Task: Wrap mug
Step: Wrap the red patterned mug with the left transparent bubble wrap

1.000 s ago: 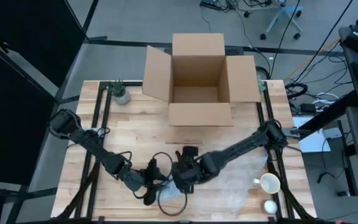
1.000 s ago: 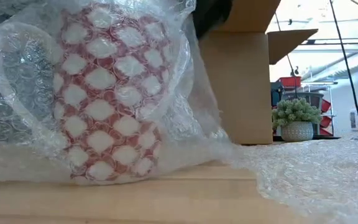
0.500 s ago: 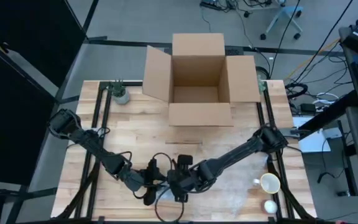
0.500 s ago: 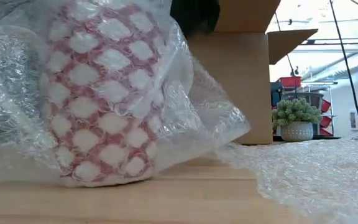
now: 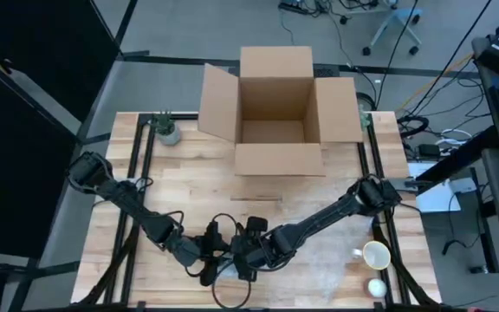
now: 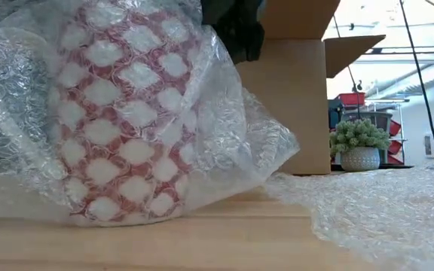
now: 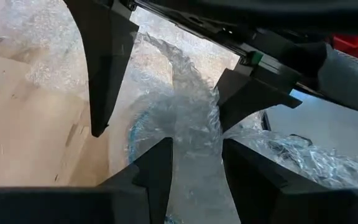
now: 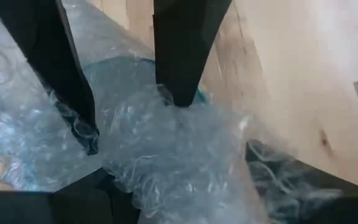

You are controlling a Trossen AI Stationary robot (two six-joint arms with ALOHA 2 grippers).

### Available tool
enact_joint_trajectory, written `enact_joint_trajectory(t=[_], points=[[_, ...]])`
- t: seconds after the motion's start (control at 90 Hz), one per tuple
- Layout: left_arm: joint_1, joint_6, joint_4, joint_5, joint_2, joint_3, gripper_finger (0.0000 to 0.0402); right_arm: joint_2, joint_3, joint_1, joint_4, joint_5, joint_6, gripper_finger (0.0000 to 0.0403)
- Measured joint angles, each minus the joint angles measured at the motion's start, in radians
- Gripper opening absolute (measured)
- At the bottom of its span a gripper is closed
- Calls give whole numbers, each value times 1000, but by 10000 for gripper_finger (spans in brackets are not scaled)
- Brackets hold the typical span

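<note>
Mug [image 6: 123,113], red with a white diamond pattern, sits near the front edge of the wooden table [image 5: 180,191], already mostly swathed in bubble wrap [image 6: 224,143]; the low view shows the plastic lying over its side and top, with a loose flap hanging off beside it and more sheet trailing across the tabletop. By that look the wrapping is well along, but the loose flap suggests the wrap is not yet closed or tucked, so folding in the free end appears to be what remains. Both arms reach in low and meet over the bundle. The left gripper [image 5: 208,260] lies just beside it, and in its wrist view the fingers stand close together with a twisted strand of wrap pinched between them. The right gripper [image 8: 132,121] comes in from the other side, touching the same bundle; its fingers are spread apart and press down into the crumpled plastic without clamping it. Farther back stands an open cardboard box [image 5: 275,108], with a small potted plant [image 5: 168,132] at the table's far left corner and a white mug [image 5: 374,256] off near the right edge.
</note>
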Motion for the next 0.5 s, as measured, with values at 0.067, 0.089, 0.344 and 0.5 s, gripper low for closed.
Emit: enact_joint_trajectory(t=[0.067,0.089,0.344,0.5], points=[[0,0,0,0,0,0,130,0,-1,0,0,12,0,244],[0,0,0,0,0,0,130,0,-1,0,-1,13,0,244],[0,0,0,0,0,0,130,2,-2,0,1,15,-1,244],[0,0,0,0,0,0,130,2,-2,0,1,15,-2,244]])
